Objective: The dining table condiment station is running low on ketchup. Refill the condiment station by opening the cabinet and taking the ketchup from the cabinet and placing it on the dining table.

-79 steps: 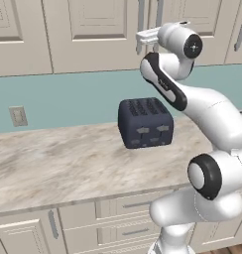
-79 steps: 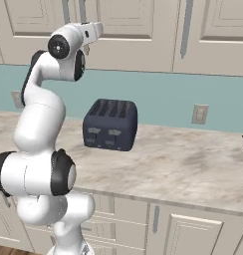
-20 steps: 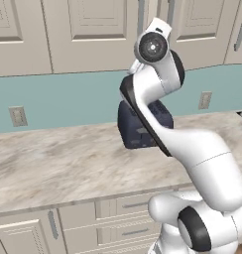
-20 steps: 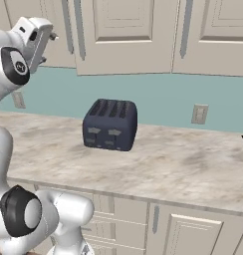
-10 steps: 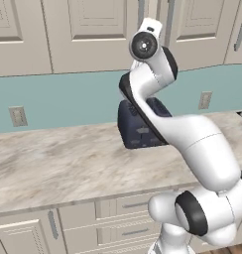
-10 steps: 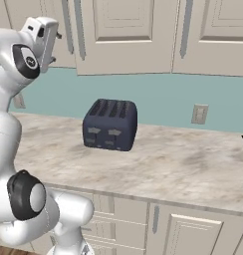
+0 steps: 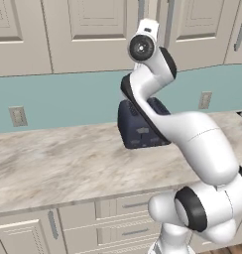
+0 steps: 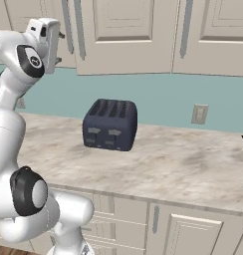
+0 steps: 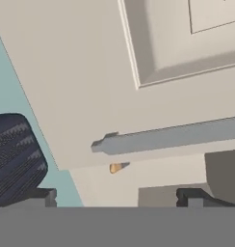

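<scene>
The cabinet [image 8: 126,35] is a row of cream wall cupboards above the counter, and the right one of the pair of raised-panel doors [image 7: 93,30] by my gripper is partly open. My gripper [image 8: 59,47] is raised to the doors' lower edge, just left of a pair of vertical grey bar handles [image 8: 68,25]. In the hand view the gripper [image 9: 117,197] is open, with one grey bar handle [image 9: 172,135] lying across the door a little beyond the fingertips [image 9: 191,195]; nothing is between them. The ketchup is not in view. The dining table is out of view.
A dark blue toaster [image 8: 110,124] stands on the marble-look wall counter [image 8: 193,164], below the gripper and partly behind my arm [image 7: 157,119]. Wall sockets [image 7: 17,115] [image 8: 198,114] sit on the teal backsplash. Cream drawers [image 7: 123,218] run under the counter.
The hand has swung a little closer to the cabinet doors and their handles. The jaws have stayed open, the cabinet door by the gripper has swung partly open, and the toaster has not moved.
</scene>
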{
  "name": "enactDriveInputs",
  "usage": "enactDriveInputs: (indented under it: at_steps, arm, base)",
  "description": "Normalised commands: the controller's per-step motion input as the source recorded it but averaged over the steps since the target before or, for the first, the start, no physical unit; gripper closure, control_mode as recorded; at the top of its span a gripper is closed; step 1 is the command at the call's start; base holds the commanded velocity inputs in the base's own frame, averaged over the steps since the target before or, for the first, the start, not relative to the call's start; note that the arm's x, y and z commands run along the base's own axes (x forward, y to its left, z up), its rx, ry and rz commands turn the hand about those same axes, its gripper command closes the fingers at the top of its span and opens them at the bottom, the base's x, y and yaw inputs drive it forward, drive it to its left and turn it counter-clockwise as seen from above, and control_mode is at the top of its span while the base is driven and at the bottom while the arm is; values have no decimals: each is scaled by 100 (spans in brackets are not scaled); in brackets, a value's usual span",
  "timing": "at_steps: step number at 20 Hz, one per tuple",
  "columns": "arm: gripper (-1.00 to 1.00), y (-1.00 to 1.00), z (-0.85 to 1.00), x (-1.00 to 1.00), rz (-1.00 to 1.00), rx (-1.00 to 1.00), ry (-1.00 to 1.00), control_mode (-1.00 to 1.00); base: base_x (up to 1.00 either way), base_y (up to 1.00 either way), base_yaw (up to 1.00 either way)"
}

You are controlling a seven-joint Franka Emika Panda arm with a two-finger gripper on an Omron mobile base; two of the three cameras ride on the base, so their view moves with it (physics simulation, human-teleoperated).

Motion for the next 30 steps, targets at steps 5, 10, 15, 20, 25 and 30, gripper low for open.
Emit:
enactDriveInputs:
  at_steps: [5,10,15,20,25,30]
  arm:
    - [-100,-2,-5,29,0,-9,4,-100]
    - [-100,-7,-1,17,0,-8,1,-100]
    - [-100,-9,0,15,0,-7,1,-100]
    - [-100,-13,0,13,0,-5,2,-100]
    - [-100,-16,0,10,0,-3,3,-100]
    - [-100,-18,-2,1,-1,-3,2,-100]
  base:
    - [0,0,0]
    - [0,0,0]
    - [0,0,0]
    - [0,0,0]
    - [0,0,0]
    - [0,0,0]
